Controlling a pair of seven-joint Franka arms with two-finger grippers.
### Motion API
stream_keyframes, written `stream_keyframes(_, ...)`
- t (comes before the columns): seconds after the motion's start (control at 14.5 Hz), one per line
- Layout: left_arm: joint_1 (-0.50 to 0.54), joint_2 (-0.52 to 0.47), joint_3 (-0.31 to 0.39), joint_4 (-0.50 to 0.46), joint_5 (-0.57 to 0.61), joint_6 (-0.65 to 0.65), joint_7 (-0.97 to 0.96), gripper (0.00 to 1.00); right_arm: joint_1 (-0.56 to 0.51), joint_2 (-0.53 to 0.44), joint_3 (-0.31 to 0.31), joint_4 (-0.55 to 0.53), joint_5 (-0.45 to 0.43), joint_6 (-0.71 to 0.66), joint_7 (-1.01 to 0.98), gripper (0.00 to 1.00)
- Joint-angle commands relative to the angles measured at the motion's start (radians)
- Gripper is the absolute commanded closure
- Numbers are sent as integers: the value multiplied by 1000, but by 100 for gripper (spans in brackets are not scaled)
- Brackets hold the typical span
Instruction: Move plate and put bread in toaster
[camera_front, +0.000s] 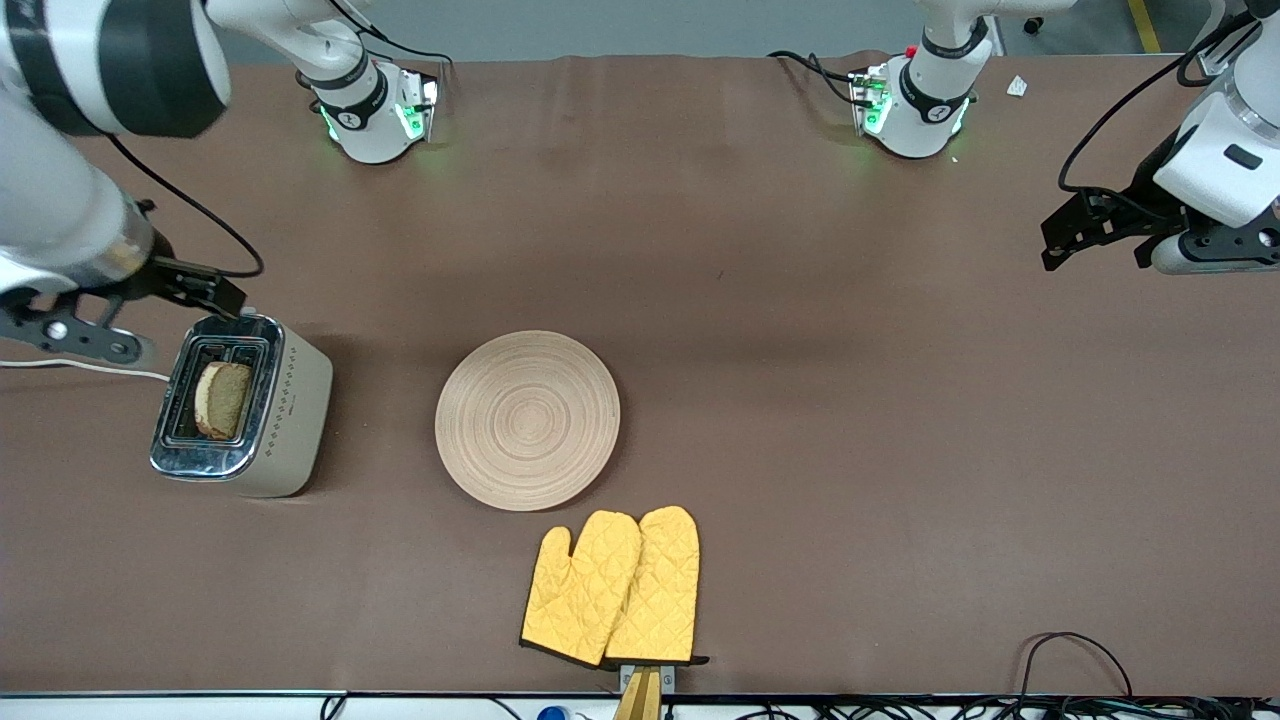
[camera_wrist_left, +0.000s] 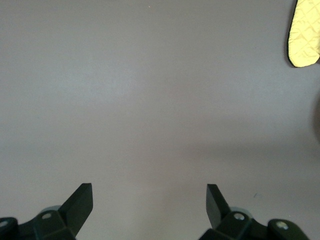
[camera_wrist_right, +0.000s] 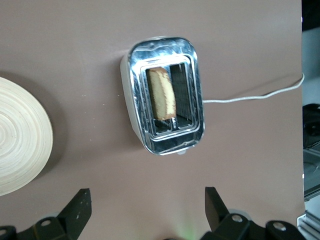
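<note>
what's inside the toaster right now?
One bread slice stands in one toaster slot, its upper part sticking up above the chrome top. The slot beside it looks empty. The slice's lower part is hidden down in the slot.

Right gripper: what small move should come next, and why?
Probably lift the right gripper up and away from the toaster. Its jaws are open and empty, and the bread already stands in a slot. The plate lies bare mid-table; the left gripper waits open.
</note>
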Motion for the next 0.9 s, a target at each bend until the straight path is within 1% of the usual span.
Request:
stream_keyframes(0.0,4,6,-5,16,7,3,5,0,-81,-85,15,-59,74,6,-56,0)
stream_keyframes(0.14,2,6,-5,16,7,3,7,0,-141,-126,18,-87,129,19,-113,0)
stream_keyframes(0.21,1,8,-5,18,7,3,13,0,-170,-137,17,-88,135,19,-165,0)
stream_keyframes(0.28,2,8,-5,19,6,4,13,0,-211,-144,18,-90,143,19,-220,0)
stream_keyframes(0.48,4,12,-5,21,6,4,11,0,-293,-146,20,-94,211,25,-346,0)
stream_keyframes(0.69,6,12,-5,21,6,4,11,0,-307,-146,24,-94,235,43,-414,0)
stream_keyframes(0.83,9,14,-5,21,6,4,11,0,-308,-166,38,-139,235,57,-417,0)
